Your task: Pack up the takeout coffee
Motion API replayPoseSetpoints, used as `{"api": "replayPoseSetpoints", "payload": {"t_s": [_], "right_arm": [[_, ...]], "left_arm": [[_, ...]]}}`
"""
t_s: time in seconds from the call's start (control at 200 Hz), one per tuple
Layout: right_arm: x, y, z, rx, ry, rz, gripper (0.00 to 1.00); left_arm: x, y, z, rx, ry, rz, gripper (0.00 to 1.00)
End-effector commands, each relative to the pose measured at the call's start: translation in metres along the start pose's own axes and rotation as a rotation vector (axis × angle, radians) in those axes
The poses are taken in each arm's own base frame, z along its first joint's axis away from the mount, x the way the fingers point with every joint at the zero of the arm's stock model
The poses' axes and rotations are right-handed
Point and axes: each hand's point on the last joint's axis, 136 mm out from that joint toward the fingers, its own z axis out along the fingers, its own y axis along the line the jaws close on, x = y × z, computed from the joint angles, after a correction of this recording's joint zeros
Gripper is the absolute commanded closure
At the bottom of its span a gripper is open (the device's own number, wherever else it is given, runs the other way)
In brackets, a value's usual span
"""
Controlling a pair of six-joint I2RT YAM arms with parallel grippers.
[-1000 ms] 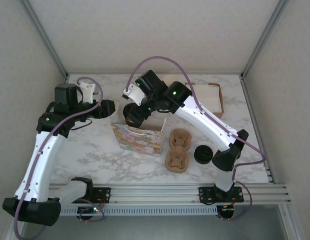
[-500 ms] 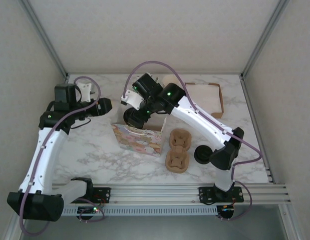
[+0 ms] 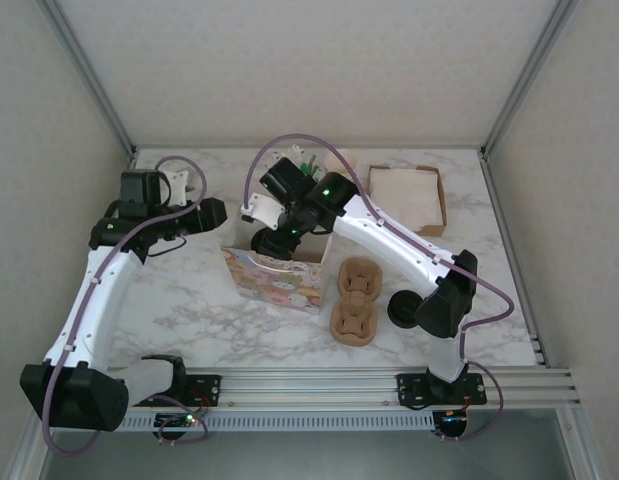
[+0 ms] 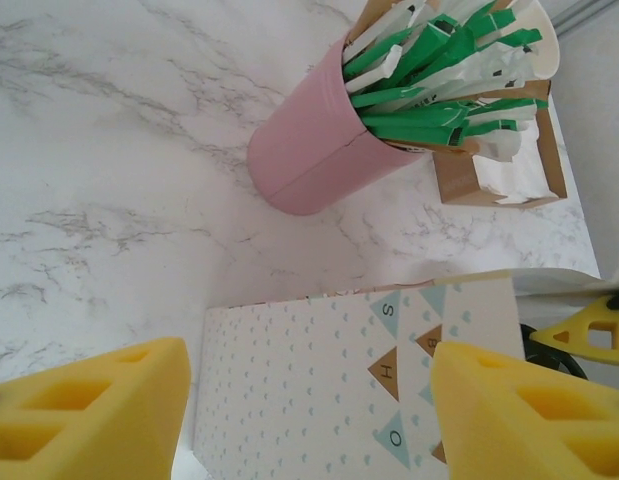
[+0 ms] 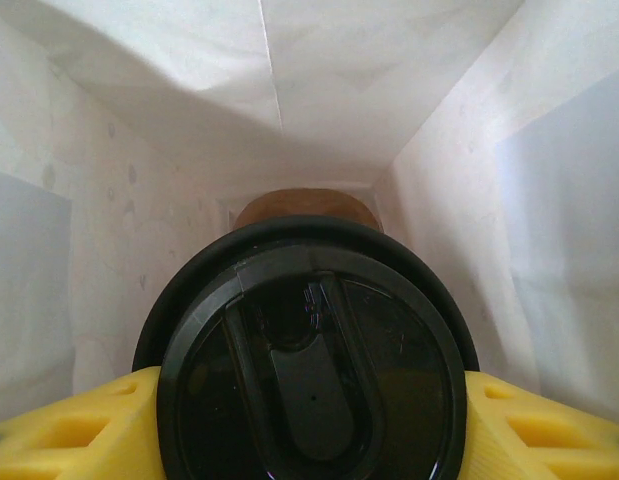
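The takeout coffee (image 5: 309, 370), a cup with a round black lid, sits between the yellow pads (image 5: 69, 430) of my right gripper (image 5: 309, 425), which is shut on it. Cup and gripper are inside the white interior of the paper bag (image 5: 289, 100). From above, my right gripper (image 3: 271, 238) reaches down into the mouth of the patterned bag (image 3: 274, 280). My left gripper (image 3: 219, 214) hovers open just left of the bag's top edge. In the left wrist view its yellow fingers (image 4: 89, 410) stand wide apart over the bag's printed side (image 4: 309, 380), touching nothing.
A pink cup of green stirrers (image 4: 319, 150) stands behind the bag, next to a brown napkin tray (image 3: 409, 195). A brown cardboard carrier for two cups and a low black round item (image 3: 402, 308) lie right of the bag.
My right arm has carried the coffee down deeper into the bag. The left gripper has stayed beside the bag, barely shifting.
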Motion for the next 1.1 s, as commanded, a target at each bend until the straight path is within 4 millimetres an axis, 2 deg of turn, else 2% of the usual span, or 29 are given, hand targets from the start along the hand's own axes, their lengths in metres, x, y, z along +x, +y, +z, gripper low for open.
{"api": "replayPoseSetpoints", "payload": {"t_s": [0.0,0.065,0.215,0.415,0.581,0.826,1.091], "right_arm": [[0.005,0.0,0.015,-0.019,0.025,-0.014,0.44],[0.006,0.001,0.019,-0.027,0.033,-0.018,0.44],[0.012,0.0,0.029,-0.032,0.071,-0.019,0.44],[0.017,0.002,0.038,-0.042,0.089,-0.031,0.44],[0.019,0.003,0.045,-0.05,0.092,-0.04,0.45],[0.027,0.005,0.06,-0.067,0.115,-0.036,0.48],[0.043,0.005,0.077,-0.055,0.168,-0.04,0.46]], "left_arm": [[0.001,0.013,0.007,-0.037,-0.001,-0.033,0.33],[0.003,0.022,0.009,-0.076,0.001,-0.048,0.32],[0.009,0.056,0.016,-0.21,-0.001,-0.16,0.33],[0.021,0.071,0.031,-0.199,-0.049,-0.324,0.35],[0.043,0.093,0.041,-0.264,-0.034,-0.42,0.4],[0.076,0.111,0.065,-0.294,0.016,-0.523,0.47],[0.098,0.118,0.086,-0.314,0.076,-0.531,0.47]]}}
